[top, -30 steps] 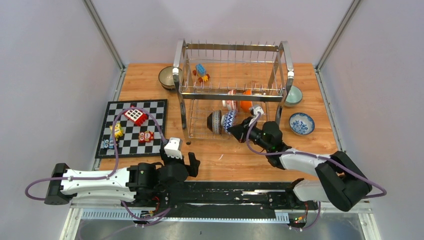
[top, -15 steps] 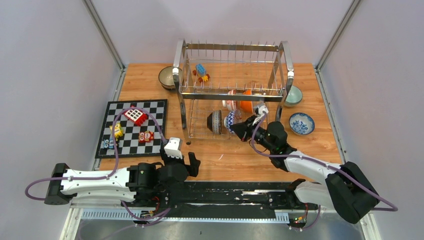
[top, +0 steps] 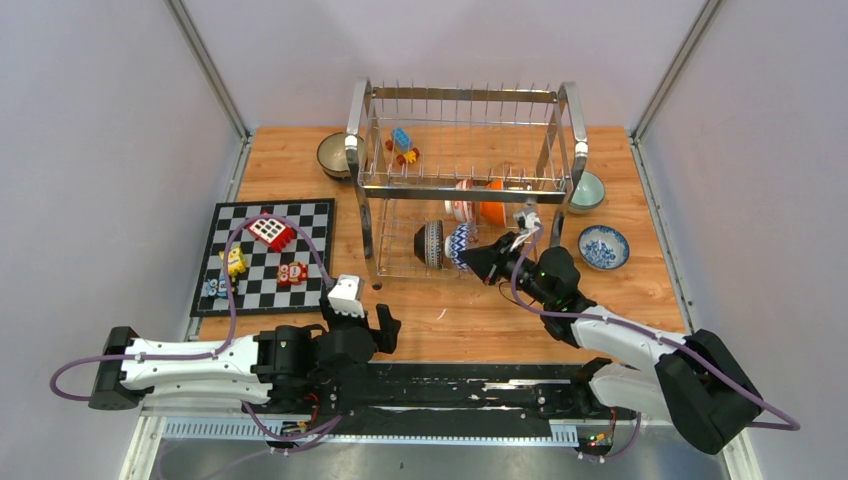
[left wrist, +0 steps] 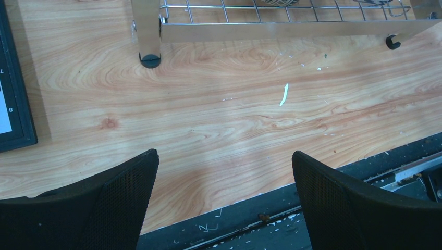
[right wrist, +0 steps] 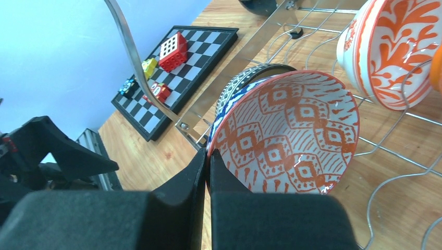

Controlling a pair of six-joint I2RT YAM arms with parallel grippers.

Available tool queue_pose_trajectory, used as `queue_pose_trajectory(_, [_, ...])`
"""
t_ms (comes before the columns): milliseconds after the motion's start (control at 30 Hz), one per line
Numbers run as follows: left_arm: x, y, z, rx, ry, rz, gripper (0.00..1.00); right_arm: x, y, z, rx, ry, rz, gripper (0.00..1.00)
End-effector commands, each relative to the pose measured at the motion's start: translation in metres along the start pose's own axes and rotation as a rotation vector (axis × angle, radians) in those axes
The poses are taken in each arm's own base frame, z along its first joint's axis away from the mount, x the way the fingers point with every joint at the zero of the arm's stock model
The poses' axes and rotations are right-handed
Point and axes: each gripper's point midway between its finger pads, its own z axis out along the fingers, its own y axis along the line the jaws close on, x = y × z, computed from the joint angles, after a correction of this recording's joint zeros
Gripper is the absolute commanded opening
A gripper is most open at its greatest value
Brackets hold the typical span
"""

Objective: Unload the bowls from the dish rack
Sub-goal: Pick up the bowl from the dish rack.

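The chrome dish rack (top: 460, 190) stands at the back middle of the table. On its lower tier a bowl (top: 459, 243), blue-white outside and red patterned inside (right wrist: 292, 130), stands on edge beside a dark striped bowl (top: 430, 243). My right gripper (top: 478, 258) (right wrist: 207, 156) is shut on that bowl's near rim. An orange-white bowl (right wrist: 388, 47) and an orange one (top: 492, 203) stand behind it. My left gripper (top: 360, 325) (left wrist: 224, 156) hangs open and empty over the table's near edge, in front of the rack (left wrist: 271, 31).
On the table lie a speckled brown bowl (top: 333, 155) left of the rack, and a mint green bowl (top: 588, 190) and a blue-white bowl (top: 603, 247) to its right. A chequered board (top: 265, 255) with toy blocks lies at left. More blocks (top: 403, 145) sit on the rack's upper tier.
The right arm's wrist has risen a little and turned slightly while its gripper stays shut on the bowl's rim. The left arm has not moved.
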Motion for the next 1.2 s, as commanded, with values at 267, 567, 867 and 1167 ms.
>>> queue_pose_trajectory(267, [-0.025,0.002,-0.009,-0.005,-0.06,-0.022,1.0,-0.028,0.056,-0.026,-0.197,-0.02,-0.028,0.02])
queue_pose_trajectory(567, [-0.058,0.015,-0.021,-0.053,-0.157,-0.07,1.0,-0.014,0.079,-0.068,-0.17,0.137,-0.209,0.02])
queue_pose_trajectory(867, [-0.089,-0.008,-0.048,0.154,-0.181,-0.103,1.0,0.017,0.11,-0.083,-0.155,0.337,-0.519,0.02])
queue_pose_trajectory(1167, [-0.117,0.001,-0.082,0.4,-0.325,-0.382,1.0,0.037,0.126,-0.083,-0.138,0.481,-0.857,0.02])
